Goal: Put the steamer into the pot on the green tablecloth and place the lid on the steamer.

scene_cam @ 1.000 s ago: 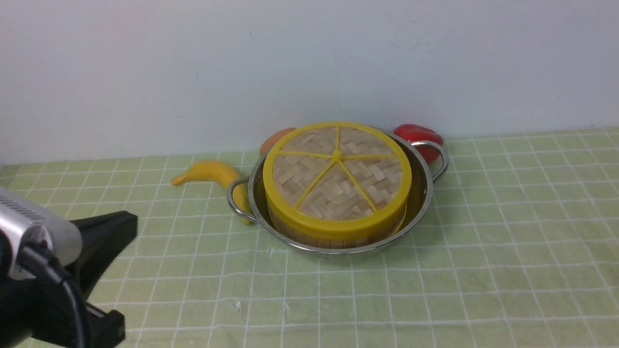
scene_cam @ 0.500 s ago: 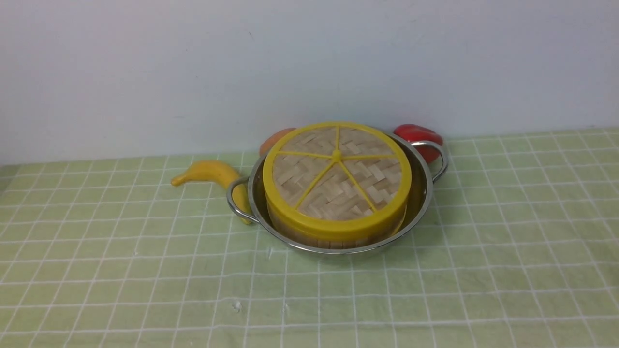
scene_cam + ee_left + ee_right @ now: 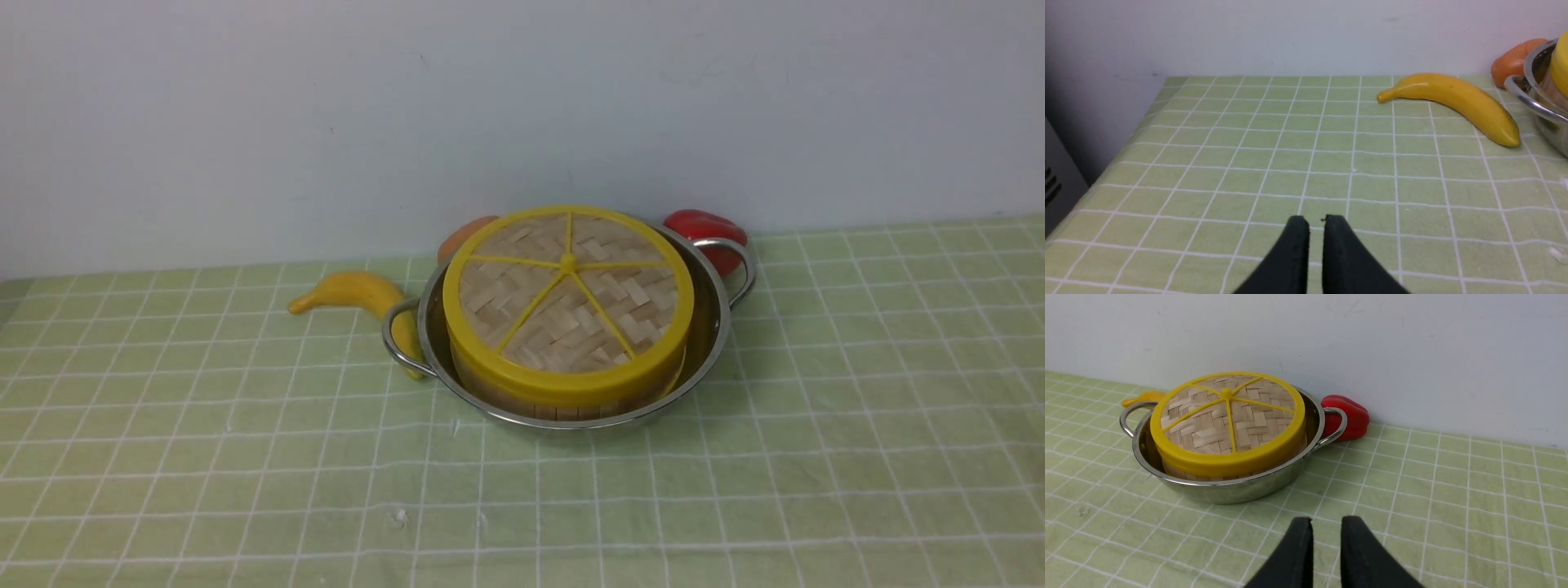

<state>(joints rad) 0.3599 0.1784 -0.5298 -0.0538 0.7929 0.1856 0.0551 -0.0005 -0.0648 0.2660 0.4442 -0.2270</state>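
Observation:
The pot stands on the green tablecloth near the back wall. The steamer sits inside it; only a strip of its slat wall shows. The lid lies flat on the steamer and hides its contents. The right wrist view shows the same pot, steamer and lid. My left gripper is shut and empty over bare cloth, well to the left of the pot. My right gripper is partly open and empty, in front of the pot. Neither gripper shows in the front view.
A yellow banana lies against the pot's left handle, also in the left wrist view. A red pepper and an orange item sit behind the pot by the wall. The table's left edge is near my left gripper.
My left arm stood at the lower left of the front view one second ago and has drawn back out of it. The pot, steamer and lid have not moved.

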